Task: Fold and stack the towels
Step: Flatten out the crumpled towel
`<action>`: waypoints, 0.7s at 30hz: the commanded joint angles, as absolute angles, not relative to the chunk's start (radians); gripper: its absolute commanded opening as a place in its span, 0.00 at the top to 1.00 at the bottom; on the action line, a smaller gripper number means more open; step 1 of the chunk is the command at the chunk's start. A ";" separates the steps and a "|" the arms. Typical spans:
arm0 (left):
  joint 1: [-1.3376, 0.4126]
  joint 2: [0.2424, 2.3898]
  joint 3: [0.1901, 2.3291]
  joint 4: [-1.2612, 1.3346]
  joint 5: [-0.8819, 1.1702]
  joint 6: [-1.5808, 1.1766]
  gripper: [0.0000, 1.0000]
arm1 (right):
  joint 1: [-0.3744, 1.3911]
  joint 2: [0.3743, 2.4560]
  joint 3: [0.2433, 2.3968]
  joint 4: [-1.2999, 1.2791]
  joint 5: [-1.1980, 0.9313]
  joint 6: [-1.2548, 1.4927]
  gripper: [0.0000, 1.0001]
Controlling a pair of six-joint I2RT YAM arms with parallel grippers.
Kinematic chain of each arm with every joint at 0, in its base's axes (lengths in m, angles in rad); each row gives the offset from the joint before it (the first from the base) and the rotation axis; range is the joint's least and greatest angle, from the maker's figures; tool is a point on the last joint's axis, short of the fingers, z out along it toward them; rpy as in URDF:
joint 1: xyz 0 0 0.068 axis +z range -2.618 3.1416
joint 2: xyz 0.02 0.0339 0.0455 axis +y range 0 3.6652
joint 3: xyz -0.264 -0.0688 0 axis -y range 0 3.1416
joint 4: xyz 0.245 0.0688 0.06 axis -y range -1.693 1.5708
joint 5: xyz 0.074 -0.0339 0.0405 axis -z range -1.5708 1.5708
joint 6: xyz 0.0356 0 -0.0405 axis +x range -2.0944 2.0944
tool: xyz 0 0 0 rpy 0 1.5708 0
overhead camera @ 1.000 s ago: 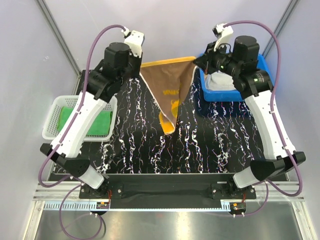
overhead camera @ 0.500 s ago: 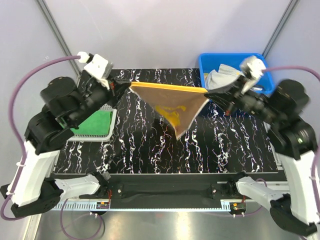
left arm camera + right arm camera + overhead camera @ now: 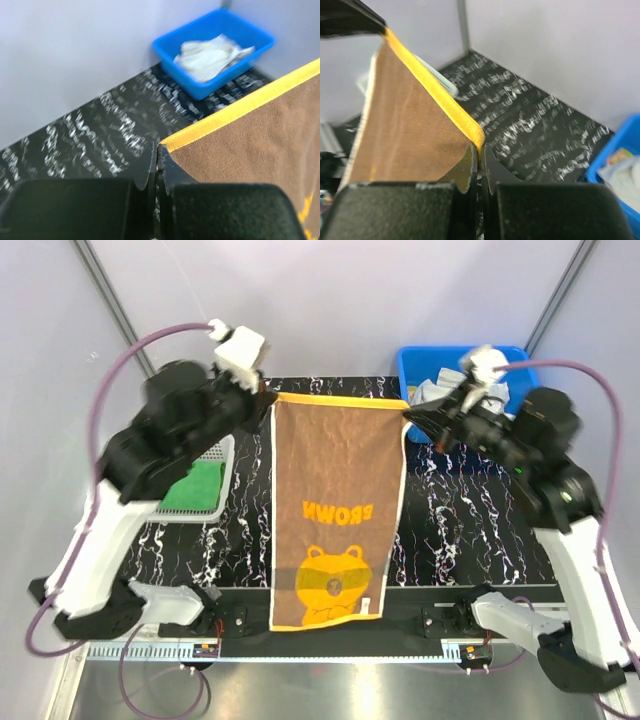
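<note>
— Where is the towel, and what does it look like?

— The brown towel (image 3: 338,510) is a long rectangle of soft, napped cloth with an orange-yellow hem. It is held up by its two top corners, spread flat and hanging over the middle of the desk (image 3: 450,530), a glossy black surface veined with white. Its face carries orange letters and a bear's head near the lower end. I cannot tell whether that end touches the desk.

— What are the hands doing?

— The left hand (image 3: 268,400) has its black fingers pinched together on one hemmed corner. The right hand (image 3: 408,415) is clamped on the other, so the hem runs taut between them.

— Anything else nearby?

— At the far right, a blue bin (image 3: 450,352) of smooth plastic holds crumpled white cloths (image 3: 210,52). At the left, a white basket (image 3: 228,445) with slotted walls holds a flat, folded green towel (image 3: 195,485).
</note>
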State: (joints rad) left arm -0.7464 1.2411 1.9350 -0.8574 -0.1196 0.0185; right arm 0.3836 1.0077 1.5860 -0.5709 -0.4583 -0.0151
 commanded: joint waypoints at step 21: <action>-0.344 2.003 1.996 -0.515 0.038 0.233 1.00 | 0.264 1.922 1.733 -0.302 -0.462 -0.485 0.95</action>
